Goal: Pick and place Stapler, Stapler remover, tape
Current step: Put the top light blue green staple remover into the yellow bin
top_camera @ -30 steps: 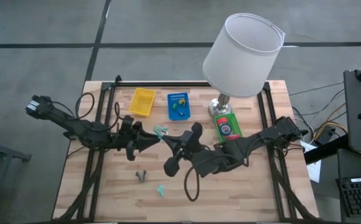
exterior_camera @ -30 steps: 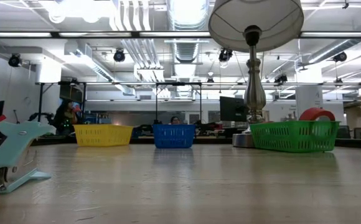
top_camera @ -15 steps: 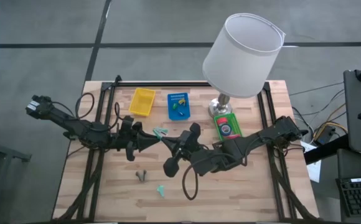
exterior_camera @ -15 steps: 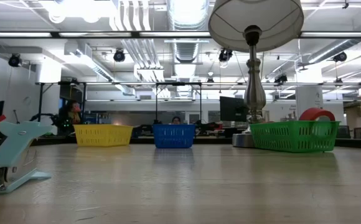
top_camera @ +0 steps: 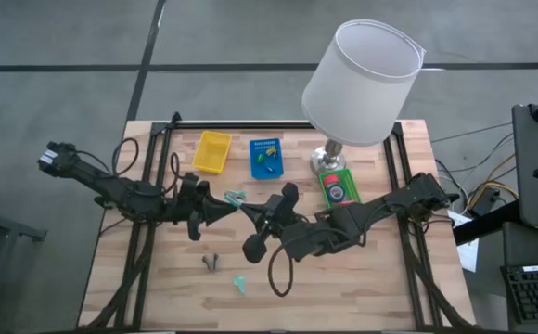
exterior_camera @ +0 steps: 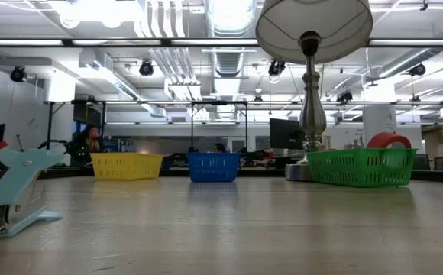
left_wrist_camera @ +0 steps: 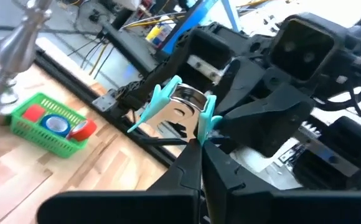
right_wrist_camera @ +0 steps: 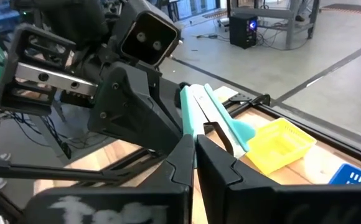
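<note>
A teal stapler remover (top_camera: 236, 197) with metal claws (left_wrist_camera: 183, 102) hangs in the air between my two grippers, above the table's middle. My left gripper (top_camera: 229, 207) and right gripper (top_camera: 249, 211) meet it tip to tip, both shut on it. A teal stapler (top_camera: 239, 283) rests on its base near the table's near edge, also in the low view (exterior_camera: 15, 191). Red and blue tape rolls (left_wrist_camera: 68, 127) lie in a green basket (top_camera: 340, 188). My left gripper (left_wrist_camera: 200, 142) pinches one teal handle of the stapler remover (left_wrist_camera: 206, 121) at its lower end, coming level from the table's left. The remover is lifted clear, claws upward. My right gripper (right_wrist_camera: 193, 144) pinches the remover's teal side (right_wrist_camera: 196, 115) between its fingertips, coming level from the table's right.
A yellow basket (top_camera: 211, 151) and a blue basket (top_camera: 265, 158) with small items stand toward the far edge. A lamp with a white shade (top_camera: 362, 82) rises beside the green basket. A small dark object (top_camera: 211, 263) lies near the stapler.
My right gripper has kept its place, close to the left gripper. The stapler remover has stayed between the two grippers.
</note>
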